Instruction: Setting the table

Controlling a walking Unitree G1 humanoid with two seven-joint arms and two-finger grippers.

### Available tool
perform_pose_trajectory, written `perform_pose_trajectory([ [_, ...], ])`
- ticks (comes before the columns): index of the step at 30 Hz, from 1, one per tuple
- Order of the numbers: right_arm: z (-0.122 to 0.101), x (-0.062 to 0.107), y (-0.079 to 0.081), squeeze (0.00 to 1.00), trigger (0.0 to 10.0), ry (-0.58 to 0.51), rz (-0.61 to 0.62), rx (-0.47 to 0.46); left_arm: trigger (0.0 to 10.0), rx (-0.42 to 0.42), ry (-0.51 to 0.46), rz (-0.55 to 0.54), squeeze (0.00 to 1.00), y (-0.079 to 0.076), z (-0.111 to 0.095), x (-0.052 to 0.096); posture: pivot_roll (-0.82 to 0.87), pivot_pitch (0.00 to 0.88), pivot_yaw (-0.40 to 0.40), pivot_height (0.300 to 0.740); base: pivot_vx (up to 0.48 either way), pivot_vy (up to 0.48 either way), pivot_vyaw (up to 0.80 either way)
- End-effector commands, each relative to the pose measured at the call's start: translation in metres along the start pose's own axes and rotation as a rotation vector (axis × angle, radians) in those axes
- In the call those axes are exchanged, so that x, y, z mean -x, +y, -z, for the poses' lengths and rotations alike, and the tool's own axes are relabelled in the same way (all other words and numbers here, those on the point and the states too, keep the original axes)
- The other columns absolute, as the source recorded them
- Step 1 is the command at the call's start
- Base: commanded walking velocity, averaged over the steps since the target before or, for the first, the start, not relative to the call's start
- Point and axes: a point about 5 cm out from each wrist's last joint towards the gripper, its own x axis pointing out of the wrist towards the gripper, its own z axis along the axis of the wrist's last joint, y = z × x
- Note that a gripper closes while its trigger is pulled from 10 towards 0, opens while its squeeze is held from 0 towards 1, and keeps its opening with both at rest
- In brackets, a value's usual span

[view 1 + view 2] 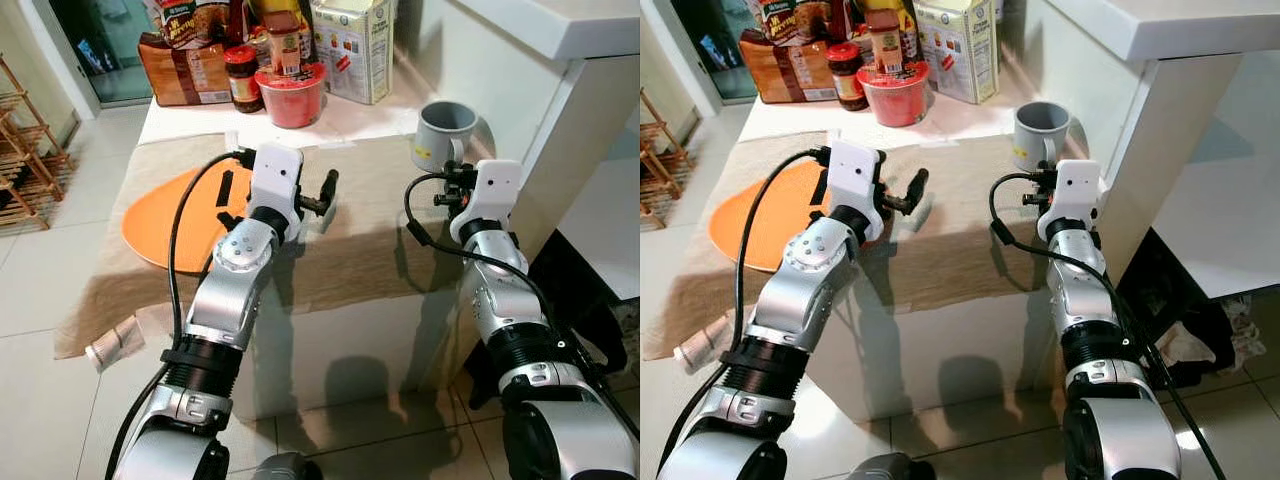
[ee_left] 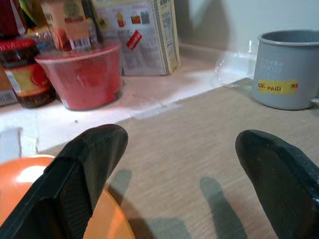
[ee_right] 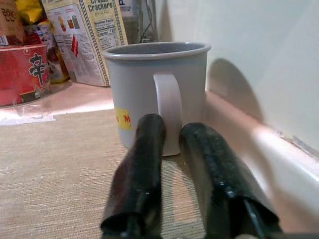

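Mug [image 1: 444, 133] and right gripper [image 1: 452, 184] are the pair that matters to us here: the grey mug stands upright on the beige tablecloth [image 1: 360, 225], toward the far right of the table near the white wall, and our right gripper sits just short of it, aimed straight at it. In the right wrist view the mug's handle [image 3: 168, 112] faces directly toward us, its loop standing vertical, and our two black fingers [image 3: 142, 169] lie nearly together, holding nothing, lined up on either side of that handle's line but not yet touching it. So the mug lies dead ahead of the right gripper, and this arm is clearly the nearer one. Our left gripper [image 1: 272, 196] hovers with its fingers spread wide and empty over the cloth at the edge of the orange plate [image 1: 170, 222], which lies flat on the left half of the table; from there the mug is well apart, off to the right. Behind the cloth stand a red bowl [image 1: 291, 97], a jar [image 1: 242, 78] and a cracker box [image 1: 354, 48]. We judge that the next move calls for parting the right fingers before pushing forward, otherwise they would strike the handle and could shove the mug toward the wall.
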Motion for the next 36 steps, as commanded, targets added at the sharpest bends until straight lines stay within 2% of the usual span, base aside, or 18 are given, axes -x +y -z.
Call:
perform_pose_trajectory([
  [1,0.001,0.003,0.004,0.0,0.0,0.002,-0.006,-0.018,10.0,0.028,0.033,-0.011,0.0,0.001,0.005,0.0,0.16,0.0,0.1,0.74,0.0,0.0,0.0],
  [12,-0.003,0.008,0.008,0.0,0.0,-0.01,0.0,-0.023,10.0,0.039,0.038,0.004,0.0,-0.005,0.005,-0.003,0.14,0.0,0.098,0.74,0.0,0.0,0.0],
  [13,-0.004,0.008,0.008,0.64,10.0,-0.011,-0.002,-0.012,10.0,0.037,0.036,0.004,0.0,-0.004,0.005,-0.003,0.14,0.0,0.098,0.74,0.0,0.0,0.0],
  [14,-0.005,0.008,0.008,1.0,10.0,-0.017,-0.002,-0.003,10.0,0.034,0.033,0.002,0.0,-0.003,0.005,-0.004,0.14,0.0,0.098,0.74,0.0,0.0,0.0],
  [23,-0.008,0.008,0.01,1.0,10.0,-0.029,0.001,0.007,10.0,-0.001,0.01,0.018,0.0,-0.002,0.003,-0.002,0.14,0.0,0.099,0.74,0.0,0.0,0.0],
  [26,-0.008,0.008,0.009,1.0,10.0,-0.027,0.006,0.006,10.0,0.01,0.014,0.036,0.0,0.004,0.008,0.006,0.15,0.0,0.098,0.74,0.0,0.0,0.0],
  [29,-0.007,0.008,0.005,1.0,10.0,-0.023,0.012,0.011,10.0,-0.048,-0.05,0.085,0.0,0.011,0.005,0.027,0.17,0.0,0.087,0.74,0.0,0.0,0.0],
  [31,-0.005,0.008,0.001,1.0,10.0,-0.014,0.017,0.019,10.0,-0.055,-0.074,0.143,0.0,0.011,-0.002,0.041,0.19,0.0,0.078,0.74,0.0,0.0,0.0],
  [36,-0.004,0.005,-0.004,1.0,10.0,-0.007,0.022,0.03,10.0,-0.042,-0.062,0.178,0.0,0.012,-0.005,0.052,0.2,0.0,0.075,0.74,0.0,0.0,0.0],
])
